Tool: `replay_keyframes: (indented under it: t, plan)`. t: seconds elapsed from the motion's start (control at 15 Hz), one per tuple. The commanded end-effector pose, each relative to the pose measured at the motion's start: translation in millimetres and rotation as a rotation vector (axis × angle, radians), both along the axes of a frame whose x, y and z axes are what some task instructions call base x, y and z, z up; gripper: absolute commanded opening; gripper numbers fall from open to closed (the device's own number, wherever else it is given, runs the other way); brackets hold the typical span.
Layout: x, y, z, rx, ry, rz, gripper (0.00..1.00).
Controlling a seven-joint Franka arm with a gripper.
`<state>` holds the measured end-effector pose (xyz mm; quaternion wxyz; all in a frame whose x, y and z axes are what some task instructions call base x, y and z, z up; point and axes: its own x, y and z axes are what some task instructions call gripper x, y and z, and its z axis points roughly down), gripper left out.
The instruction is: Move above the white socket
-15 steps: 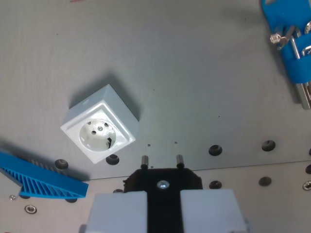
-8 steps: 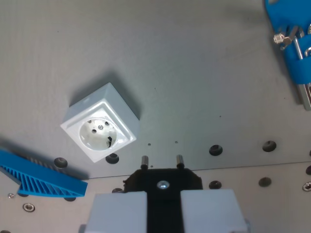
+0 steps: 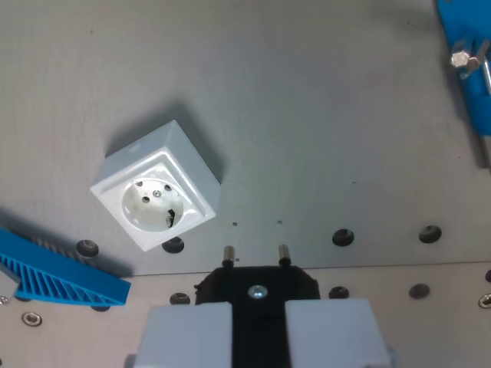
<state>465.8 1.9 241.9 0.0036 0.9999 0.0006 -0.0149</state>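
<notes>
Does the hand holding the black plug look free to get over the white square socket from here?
Probably yes. The white square socket sits on bare grey metal plate, up and toward the wrist view's left of the black two-pin plug. Nothing stands between them; the blue ribbed plastic piece lies off to the side.

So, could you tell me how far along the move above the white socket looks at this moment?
Done: the gripper is shut on a black plug, with its two pins pointing forward. In hand: the approach, with the white socket in view but off toward the wrist view's left of the pins. Left: shifting across until the plug sits over the socket's round recess; it is not yet lined up.
</notes>
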Motion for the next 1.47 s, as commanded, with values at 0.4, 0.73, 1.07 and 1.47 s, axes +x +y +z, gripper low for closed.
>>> replay_keyframes:
  t: [0.4,0.73,1.07,1.47]
  plan:
    - [-16.5,11.0,-26.3,0.002,-0.103,0.189,0.0]
    - [-23.0,19.0,-42.2,0.0,-0.099,0.259,0.0]
    - [-30.3,27.2,-60.6,-0.002,-0.099,0.329,0.0]
    - [-41.5,38.0,-82.7,-0.004,-0.107,0.399,0.0]
